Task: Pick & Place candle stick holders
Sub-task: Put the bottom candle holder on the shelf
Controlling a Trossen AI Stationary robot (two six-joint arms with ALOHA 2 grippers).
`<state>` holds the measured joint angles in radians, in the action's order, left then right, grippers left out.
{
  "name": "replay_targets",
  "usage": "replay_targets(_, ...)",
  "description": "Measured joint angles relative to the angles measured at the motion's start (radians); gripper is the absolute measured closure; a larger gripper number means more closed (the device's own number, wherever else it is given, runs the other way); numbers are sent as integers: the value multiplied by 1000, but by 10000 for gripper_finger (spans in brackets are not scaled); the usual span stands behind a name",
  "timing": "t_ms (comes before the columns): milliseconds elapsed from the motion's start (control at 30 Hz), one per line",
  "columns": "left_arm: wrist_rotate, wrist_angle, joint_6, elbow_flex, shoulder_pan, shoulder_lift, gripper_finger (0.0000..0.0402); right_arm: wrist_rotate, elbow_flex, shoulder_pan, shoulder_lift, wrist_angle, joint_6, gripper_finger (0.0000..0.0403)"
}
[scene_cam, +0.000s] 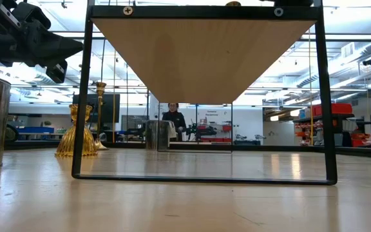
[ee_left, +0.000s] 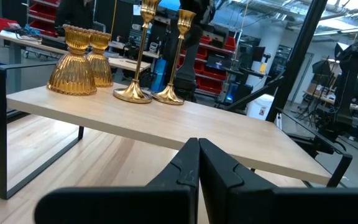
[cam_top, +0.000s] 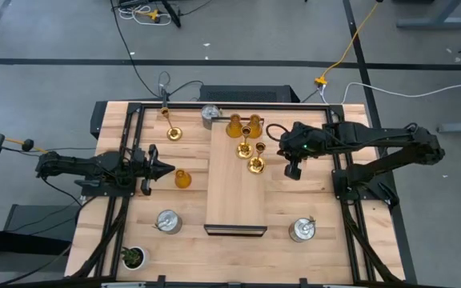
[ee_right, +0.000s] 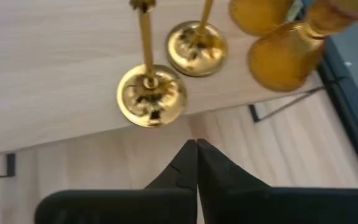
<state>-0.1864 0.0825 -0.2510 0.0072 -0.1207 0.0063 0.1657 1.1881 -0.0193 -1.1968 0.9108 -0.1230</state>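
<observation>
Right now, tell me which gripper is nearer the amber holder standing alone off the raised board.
Left. The left gripper, shut and empty, points over that amber holder toward the raised board. The right gripper, also shut, hangs just off the raised board, beside the gold holders.

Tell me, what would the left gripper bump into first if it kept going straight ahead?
Probably the raised wooden shelf: the shut left gripper points at its edge, seemingly just below the top. Depth is unclear, so it might slip underneath.
</observation>
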Motion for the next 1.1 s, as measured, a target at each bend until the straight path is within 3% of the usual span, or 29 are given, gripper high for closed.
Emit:
replay_targets(667, 0, 0, 0, 0, 0, 0, 392, -101, -279, -11, 60, -331, 6, 402)
replay_targets(1100, 0, 0, 0, 0, 0, 0, 392, -103, -361, -33, 53, -386, 3, 402)
